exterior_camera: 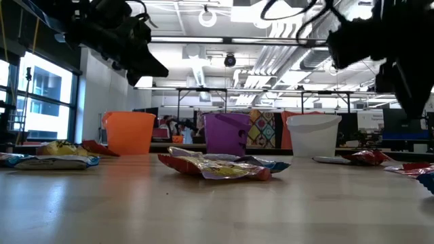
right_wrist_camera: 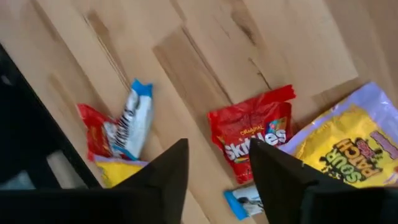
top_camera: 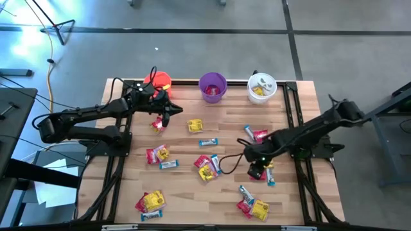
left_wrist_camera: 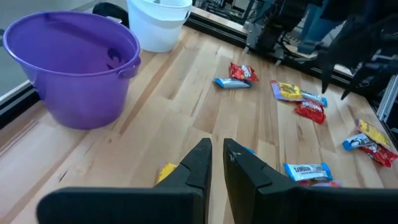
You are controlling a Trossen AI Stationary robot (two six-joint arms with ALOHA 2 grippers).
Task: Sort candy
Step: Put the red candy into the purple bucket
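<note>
High view. The candy lay scattered over the wooden table, none yet visibly cleared from the middle. The left gripper stood near the back left, just beside a red and yellow packet and short of the orange-red cup. The right gripper hung at the right-centre, over a small cluster of packets. The purple cup and white cup stood along the back edge; the white one held something yellow.

Low view. Both arms showed only as dark shapes overhead. A crumpled packet lay mid-table before the three cups. Behind ran an open workshop with ceiling lights and framed benches.

Left wrist view. The left fingers were nearly pressed together, with only a thin gap; whether a wrapper was pinched there could not be told, though a yellow corner showed beside them. The purple cup sat close ahead.

Right wrist view. The right fingers were spread apart with nothing between them, above a red Skittles packet; a Sour Patch packet lay just beside it and a blue-and-white bar lay apart.

Judgement: the sort appeared to be in its early part. The right arm's next move called for a descent straddling the Skittles packet alone, clear of its yellow neighbour.
</note>
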